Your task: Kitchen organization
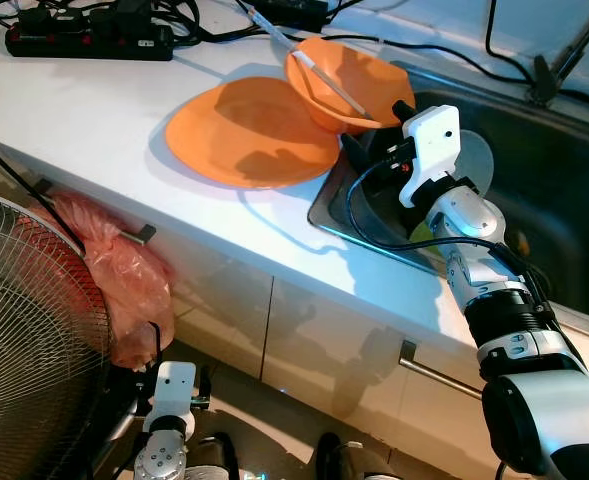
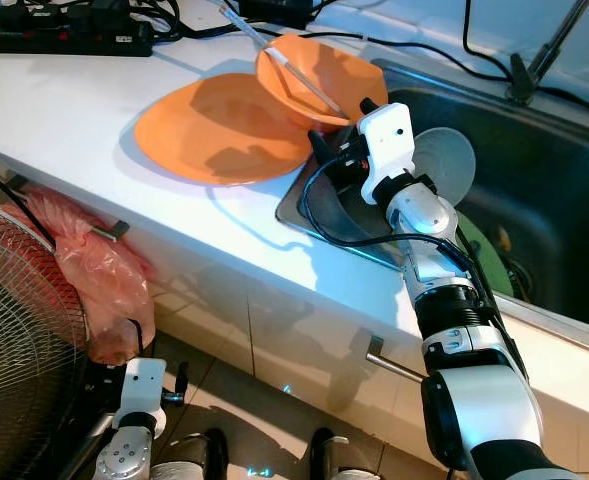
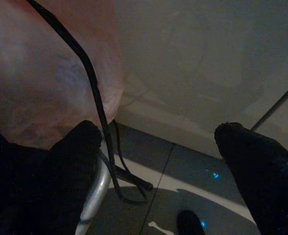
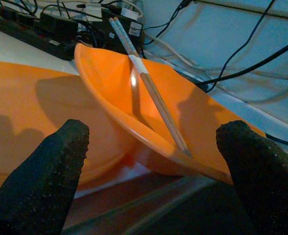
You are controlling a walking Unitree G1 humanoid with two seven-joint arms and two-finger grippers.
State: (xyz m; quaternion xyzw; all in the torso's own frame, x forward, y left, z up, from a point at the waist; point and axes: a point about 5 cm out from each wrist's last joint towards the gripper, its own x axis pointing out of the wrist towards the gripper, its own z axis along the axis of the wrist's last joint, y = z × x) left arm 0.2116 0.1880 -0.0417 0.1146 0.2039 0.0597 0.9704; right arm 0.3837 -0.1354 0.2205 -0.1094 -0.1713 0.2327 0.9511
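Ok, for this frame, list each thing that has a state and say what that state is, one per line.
Right gripper: open, facing the orange bowl.
Left gripper: open, hanging idle near the floor.
Orange bowl: tilted, leaning on the orange plate.
Chopsticks: resting in the bowl, sticking out over its rim.
Orange plate: flat on the counter.
Pink bag: hanging from a cabinet handle.

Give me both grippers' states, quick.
Left gripper: open, empty, hanging low.
Right gripper: open, empty, facing the orange bowl.
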